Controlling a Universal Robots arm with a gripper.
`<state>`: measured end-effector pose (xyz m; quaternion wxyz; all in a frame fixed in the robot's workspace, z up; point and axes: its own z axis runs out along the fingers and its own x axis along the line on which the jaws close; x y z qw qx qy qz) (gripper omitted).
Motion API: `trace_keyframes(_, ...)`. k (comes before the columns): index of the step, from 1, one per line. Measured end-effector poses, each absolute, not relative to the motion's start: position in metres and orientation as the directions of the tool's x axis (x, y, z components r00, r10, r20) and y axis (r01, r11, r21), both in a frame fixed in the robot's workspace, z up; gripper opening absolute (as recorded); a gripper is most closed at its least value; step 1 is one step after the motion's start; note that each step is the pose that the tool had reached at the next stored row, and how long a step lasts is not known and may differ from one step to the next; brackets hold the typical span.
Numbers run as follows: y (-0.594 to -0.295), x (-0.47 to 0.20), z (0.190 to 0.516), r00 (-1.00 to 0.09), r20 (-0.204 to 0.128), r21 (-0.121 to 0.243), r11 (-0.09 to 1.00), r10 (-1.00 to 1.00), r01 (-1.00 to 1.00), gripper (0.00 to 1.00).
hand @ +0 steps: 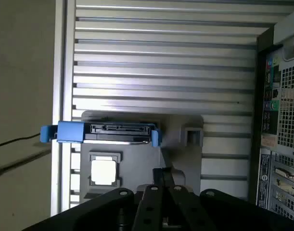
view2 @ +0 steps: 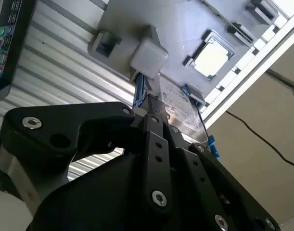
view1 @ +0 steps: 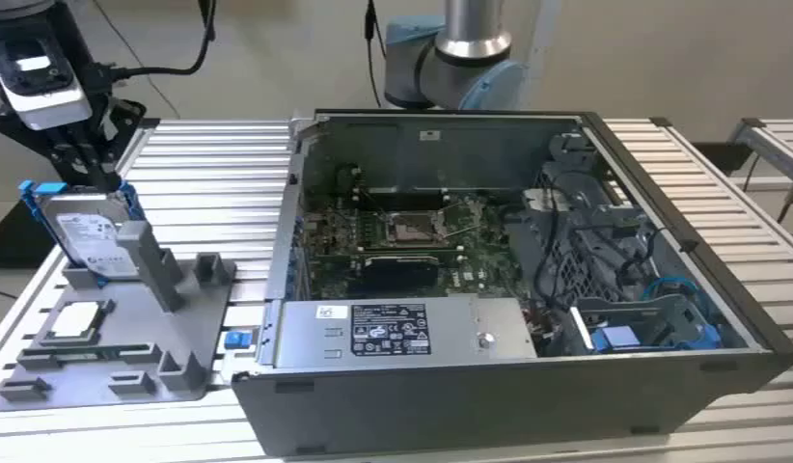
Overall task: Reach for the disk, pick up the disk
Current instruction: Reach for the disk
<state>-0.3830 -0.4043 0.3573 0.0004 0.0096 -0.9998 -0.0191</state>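
Black multi-link claw (view1: 98, 178) hangs directly over the flat silver-grey hard drive with a white label and bright blue carrier frame, the disk (view1: 88, 236), its tip right at the drive's top edge; whether it is clenched on the drive or released cannot be told; the disk stands upright on edge in a slot of a grey plastic fixture (view1: 126, 349), at the exterior view's left; a small square silver chip (view1: 72, 321) lies flat in a recess of the same fixture, apart from the disk; the fixture rests on a slatted aluminium table (view1: 204, 183); just beside it, toward the exterior view's right, sits an open grey metal computer case (view1: 500, 386) with its green motherboard (view1: 396, 231) exposed.
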Motion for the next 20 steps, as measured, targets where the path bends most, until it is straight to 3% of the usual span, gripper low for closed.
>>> trace_keyframes(14,-0.403,-0.383,0.357,-1.000,0.001,0.038,0.999,-0.019,-0.019,0.00)
trace_keyframes(20,-0.380,-0.390,0.357,-1.000,0.000,0.038,0.999,-0.019,-0.019,0.00)
